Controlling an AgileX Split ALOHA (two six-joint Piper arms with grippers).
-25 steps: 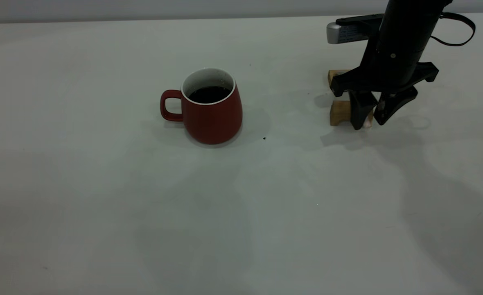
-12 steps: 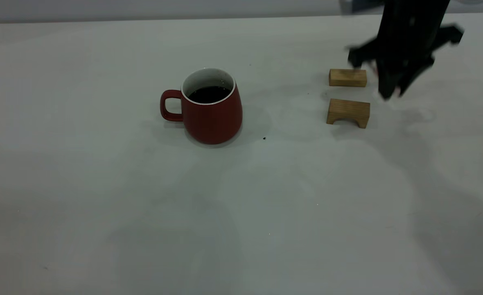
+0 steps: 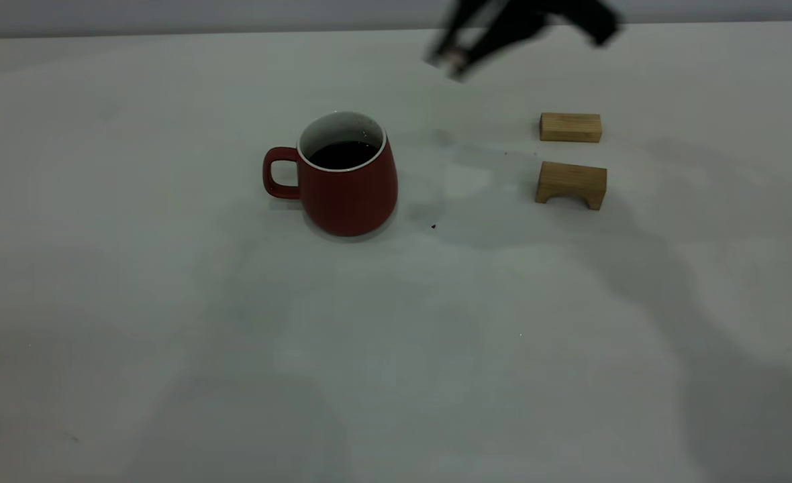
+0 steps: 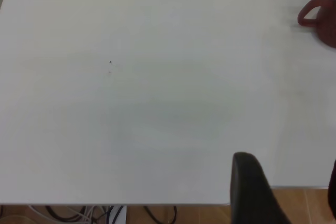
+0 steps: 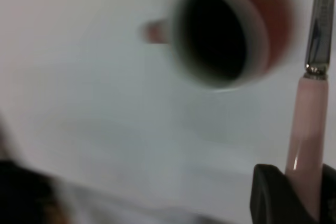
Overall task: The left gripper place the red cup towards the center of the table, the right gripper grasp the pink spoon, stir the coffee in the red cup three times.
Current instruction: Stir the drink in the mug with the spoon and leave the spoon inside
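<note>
A dark red cup (image 3: 348,176) with a white lining and an ear-shaped handle stands upright near the middle of the off-white worktop (image 3: 396,349), its handle turned toward the left arm's side. Dark, glossy coffee (image 3: 343,154) fills it partway. Above the far edge, raised and blurred, the right gripper (image 3: 460,57) hangs between the cup and two tan wooden blocks (image 3: 570,127). In its wrist view the gripper is clamped on the pale pink handle of the spoon (image 5: 310,129), whose grey metal neck points toward the cup. The left gripper (image 4: 286,192) hangs high above the worktop's near edge, well apart from the cup, its fingers spread apart and empty.
</note>
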